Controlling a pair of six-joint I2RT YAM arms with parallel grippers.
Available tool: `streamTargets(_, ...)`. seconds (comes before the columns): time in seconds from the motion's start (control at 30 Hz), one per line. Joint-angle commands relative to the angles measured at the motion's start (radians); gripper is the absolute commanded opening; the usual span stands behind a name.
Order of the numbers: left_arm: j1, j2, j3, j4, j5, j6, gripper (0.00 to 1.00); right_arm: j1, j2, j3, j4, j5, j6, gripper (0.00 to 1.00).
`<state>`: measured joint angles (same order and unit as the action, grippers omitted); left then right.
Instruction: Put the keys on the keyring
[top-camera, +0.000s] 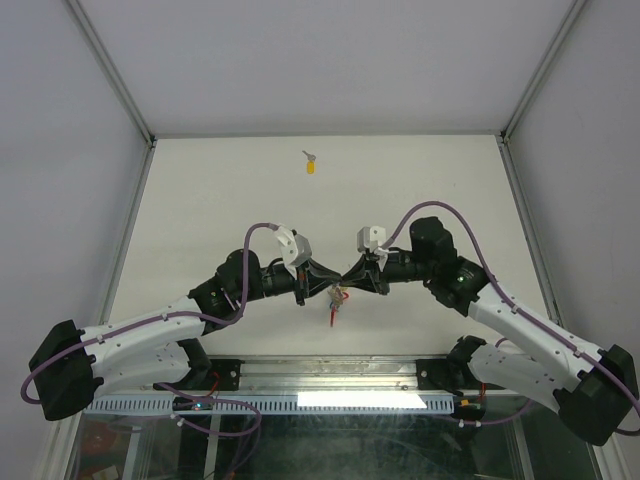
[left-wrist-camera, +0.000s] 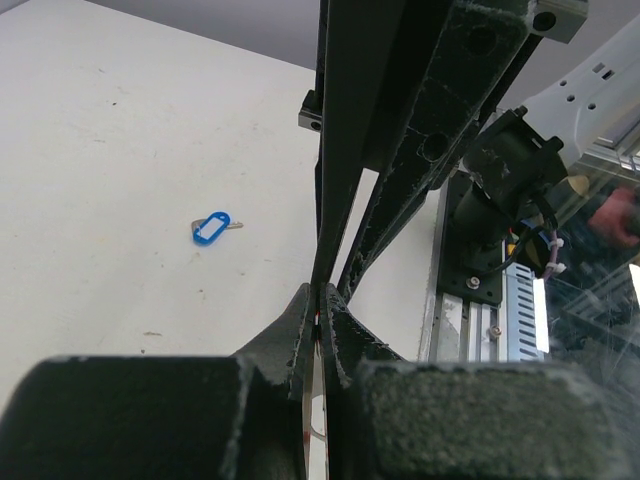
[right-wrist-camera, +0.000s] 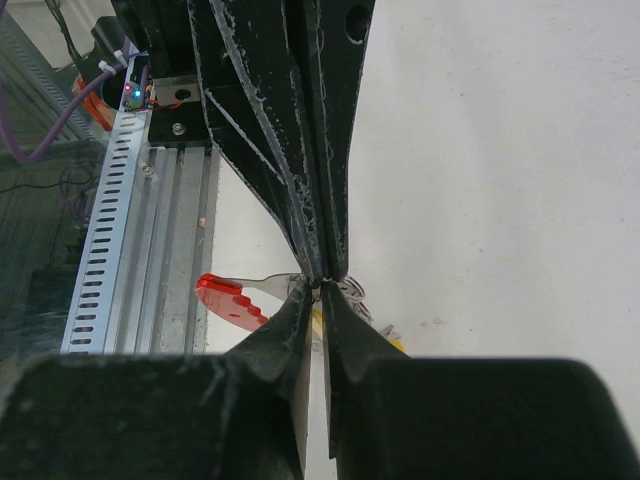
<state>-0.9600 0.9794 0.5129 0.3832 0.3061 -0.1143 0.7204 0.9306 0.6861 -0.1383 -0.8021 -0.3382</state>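
the left gripper (left-wrist-camera: 320, 296) reaches in from the left. its fingers are pinched almost shut – only a thin slit shows, with a thin silver bit of the keyring (top-camera: 338, 294) in it. the keyring is up off the table (top-camera: 200, 220), in the middle and close to the near edge, where the two grippers meet tip to tip. its red strip (top-camera: 332, 314) hangs down from the silver rings. it points toward the near edge and a little to the left, so its long way runs far to near. in the right wrist view the strip sticks out sideways from the finger tips, toward the metal rail (right-wrist-camera: 105, 250) with the slots.

the right gripper (right-wrist-camera: 322, 288) comes in from the right. its fingers are squeezed nearly together too, on the silver wire at the very tips. the two sets of fingers meet so tight that i cannot tell which ring each one holds.

a blue key (left-wrist-camera: 211, 228) lies flat on the table by itself, well apart from the grippers – it shows only in the left wrist view. a yellow key (top-camera: 311, 165) lies alone far back on the table, a bit left of the middle.

the black fingers hide most of the rings. a yellow bit (right-wrist-camera: 396, 343) and some small silver bits peek out beside the right gripper's finger, too blurry to tell what they are.
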Motion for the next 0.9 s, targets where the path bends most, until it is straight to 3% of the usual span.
streamTargets(0.0,0.009,-0.017,0.042,0.063,0.019,0.015,0.0,0.005,0.005,0.053,0.035,-0.04,0.019,0.06)
streamTargets(0.1,0.01,-0.018,0.042,0.062,0.011,0.014,0.0,0.005,0.004,0.056,0.03,-0.034,0.032,0.0)
streamTargets(0.27,0.014,-0.044,0.043,0.065,-0.024,0.0,0.0,0.004,-0.011,0.077,-0.015,0.024,0.072,0.0)
streamTargets(0.37,0.017,-0.071,0.054,0.054,-0.055,-0.005,0.17,0.005,-0.028,0.09,-0.048,0.071,0.092,0.0)
streamTargets(0.47,0.018,-0.094,0.073,0.032,-0.073,-0.003,0.28,0.005,-0.042,0.101,-0.079,0.11,0.112,0.0)
streamTargets(0.67,0.018,-0.113,0.096,-0.01,-0.094,0.007,0.42,0.005,-0.042,0.162,-0.172,0.212,0.161,0.0)
streamTargets(0.87,0.018,-0.081,0.103,-0.062,-0.159,0.029,0.57,0.007,0.027,0.341,-0.36,0.326,0.253,0.0)
